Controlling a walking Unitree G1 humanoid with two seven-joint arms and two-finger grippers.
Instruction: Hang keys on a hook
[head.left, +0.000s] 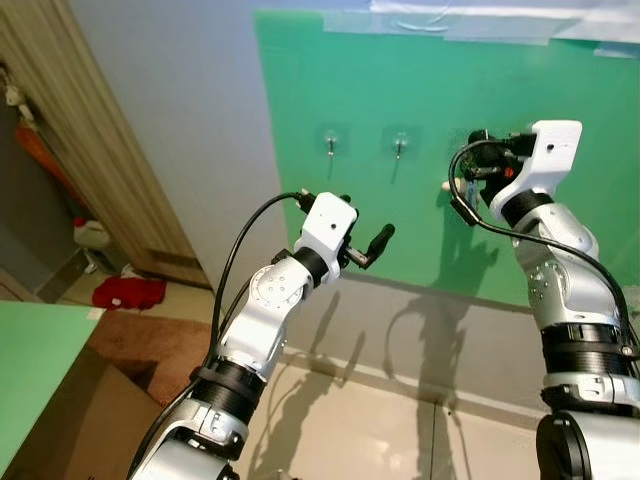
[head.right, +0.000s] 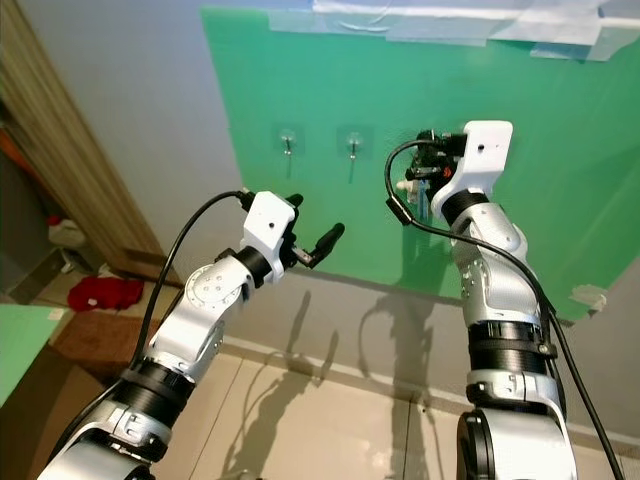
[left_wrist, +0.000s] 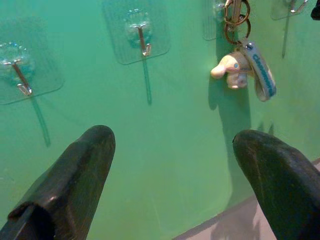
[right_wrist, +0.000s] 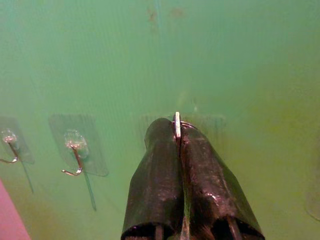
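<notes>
Keys (left_wrist: 235, 20) pinched in my right hand (right_wrist: 176, 125) at the third hook on the green board (head.left: 420, 230).

My right hand's fingers are clenched on the key ring, pressed up to the board; a pale figurine charm (left_wrist: 231, 70) and a strap tag (left_wrist: 260, 70) dangle below. My left hand (left_wrist: 175, 150) hovers spread and empty, lower down, facing two bare hooks (left_wrist: 142, 40).

Hooks in a row on wall panel (head.left: 420, 200): left hook (head.left: 330, 143), middle hook (head.left: 400, 145), then keys (left_wrist: 245, 55) hanging right of them. Right gripper (right_wrist: 177, 131) at keys; left gripper (head.left: 372, 246) lower, left, apart from wall.
</notes>
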